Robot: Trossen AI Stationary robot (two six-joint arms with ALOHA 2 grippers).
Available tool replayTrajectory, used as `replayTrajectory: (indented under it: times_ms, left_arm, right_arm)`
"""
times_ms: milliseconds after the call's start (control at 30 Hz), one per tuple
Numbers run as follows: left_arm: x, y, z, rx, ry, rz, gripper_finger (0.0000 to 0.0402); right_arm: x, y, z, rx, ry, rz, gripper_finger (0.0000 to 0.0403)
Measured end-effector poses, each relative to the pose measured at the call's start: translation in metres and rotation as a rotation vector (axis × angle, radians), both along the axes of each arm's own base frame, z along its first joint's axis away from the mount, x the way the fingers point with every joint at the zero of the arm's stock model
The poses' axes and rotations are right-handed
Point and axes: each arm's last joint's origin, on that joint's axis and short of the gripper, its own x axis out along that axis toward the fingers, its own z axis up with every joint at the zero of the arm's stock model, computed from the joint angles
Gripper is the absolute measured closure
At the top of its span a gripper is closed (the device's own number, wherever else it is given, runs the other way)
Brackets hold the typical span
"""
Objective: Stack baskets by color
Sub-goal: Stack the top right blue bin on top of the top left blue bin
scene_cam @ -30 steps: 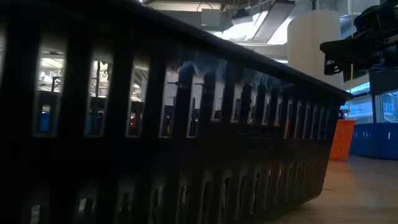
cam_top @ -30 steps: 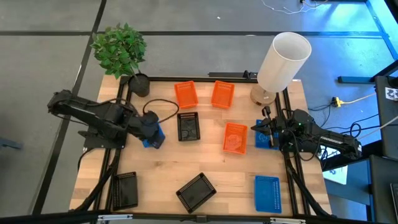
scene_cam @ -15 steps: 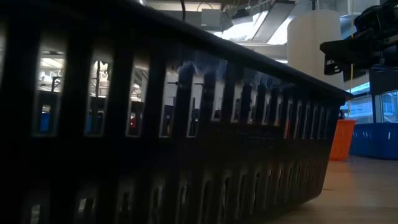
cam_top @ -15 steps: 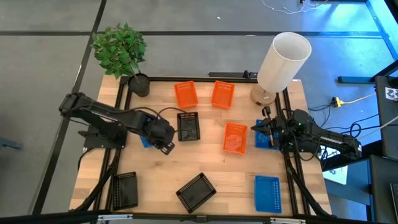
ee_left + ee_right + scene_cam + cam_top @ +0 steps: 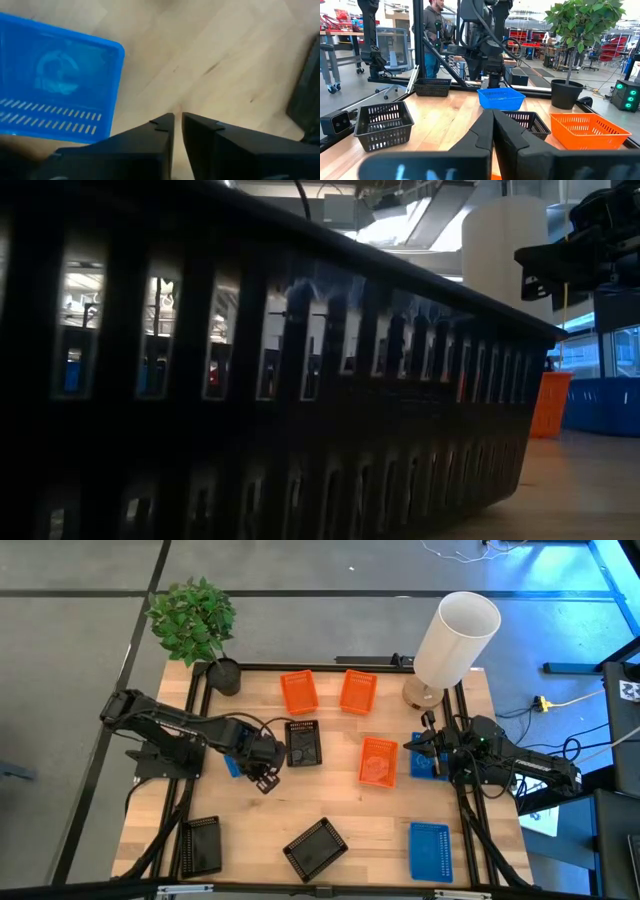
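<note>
Three orange baskets (image 5: 299,692) (image 5: 358,692) (image 5: 377,760), three blue ones (image 5: 231,766) (image 5: 428,762) (image 5: 430,850) and three black ones (image 5: 303,743) (image 5: 316,847) (image 5: 203,845) lie apart on the wooden table. My left gripper (image 5: 262,780) (image 5: 177,122) points down over bare wood, between the left blue basket (image 5: 55,85) and the middle black basket (image 5: 307,95). Its fingertips stand almost together with nothing between them. My right gripper (image 5: 412,745) (image 5: 492,117) waits shut and level at the right side, beside a blue basket.
A potted plant (image 5: 222,673) stands at the far left corner and a white lamp (image 5: 455,635) at the far right. A black basket's wall (image 5: 250,380) fills the low view. People (image 5: 434,30) stand beyond the table. A black basket lies at the table's middle front.
My left gripper has gone down and toward the table's right edge, from above the left blue basket to the bare wood beside the middle black basket, turning as it went. The blue basket stays on the table. My right arm kept still.
</note>
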Motion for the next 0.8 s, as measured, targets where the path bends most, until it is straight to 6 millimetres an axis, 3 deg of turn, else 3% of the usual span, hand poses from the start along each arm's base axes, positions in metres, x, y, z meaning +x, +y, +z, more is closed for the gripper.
replayTrajectory:
  times_ms: [367, 800]
  left_arm:
    - [0.003, 0.009, -0.01, 0.019, 0.085, 0.019, 0.0307]
    - [0.016, 0.012, -0.038, 0.105, 0.206, -0.016, 0.0299]
  right_arm:
    - [0.0, 0.0, 0.0, 0.0, 0.0, 0.0, 0.0391]
    - [0.0, 0.0, 0.0, 0.0, 0.0, 0.0, 0.0391]
